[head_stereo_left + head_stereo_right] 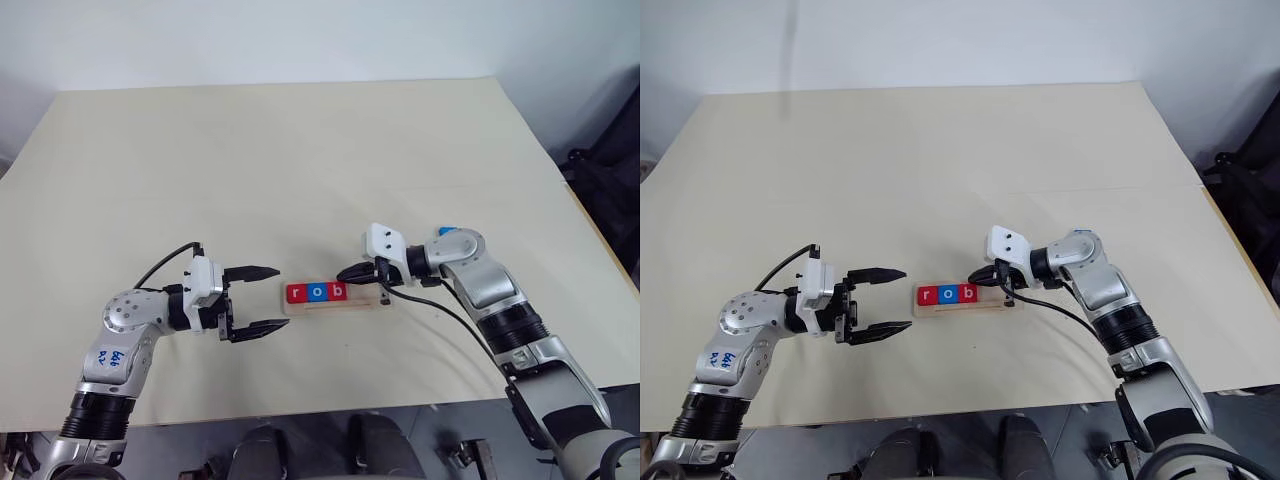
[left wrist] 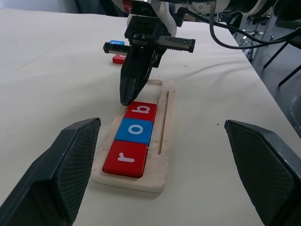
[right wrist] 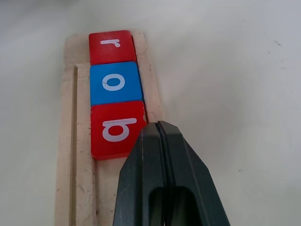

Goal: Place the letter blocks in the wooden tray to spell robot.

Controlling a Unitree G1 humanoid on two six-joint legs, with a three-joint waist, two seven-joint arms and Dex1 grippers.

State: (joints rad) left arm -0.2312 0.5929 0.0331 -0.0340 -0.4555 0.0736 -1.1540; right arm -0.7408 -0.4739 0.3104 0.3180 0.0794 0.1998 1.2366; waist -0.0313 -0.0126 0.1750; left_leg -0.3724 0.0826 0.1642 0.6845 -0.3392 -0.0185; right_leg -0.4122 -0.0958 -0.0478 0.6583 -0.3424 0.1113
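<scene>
Left eye view, left gripper (image 1: 262,300): two black fingers spread wide, empty, parked just off the tray's left end, near the table's front edge; likely waiting.
Wooden tray (image 1: 362,304): long pale-wood strip lying on the cream table (image 1: 300,170), between both grippers.
Letter blocks: red r tile (image 1: 295,292), blue o tile (image 1: 317,292) and red b tile (image 1: 338,291) sit touching in the tray's left part, spelling "rob"; the right part is free for o and t.
Loose tiles: one blue tile (image 2: 115,44) and one red tile (image 2: 118,58) lie beyond the tray's right end.
Right gripper (image 3: 160,129): fingers pressed together, holding nothing, tip at the b tile's right edge, probably nudging it snug.
</scene>
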